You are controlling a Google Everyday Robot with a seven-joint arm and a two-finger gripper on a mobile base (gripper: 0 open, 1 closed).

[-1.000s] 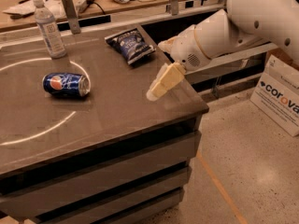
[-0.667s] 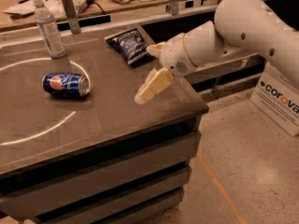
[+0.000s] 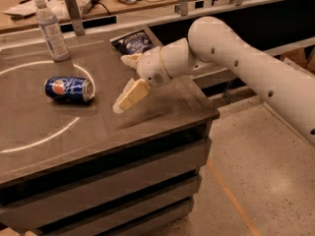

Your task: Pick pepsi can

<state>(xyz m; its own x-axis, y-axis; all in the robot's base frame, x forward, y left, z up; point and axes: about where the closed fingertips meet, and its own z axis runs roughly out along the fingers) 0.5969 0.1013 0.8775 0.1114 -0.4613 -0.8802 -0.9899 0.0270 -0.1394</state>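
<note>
Camera view has my fingers (image 3: 130,95) spread apart above the worktop (image 3: 172,109), near the pepsi can (image 3: 69,89) on its right, and the can lies on its side there, long axis running left to right, silver end toward my fingers

The single camera looks down at a slant from above the near side of the tabletop (image 3: 162,117), facing its far edge from a middling distance. It takes in most of the surface, the floor (image 3: 256,171) at right, and the arm (image 3: 246,58) reaching in from the right, its claw (image 3: 121,82) hanging over the tabletop near the frame's centre, fingers spread.
</note>
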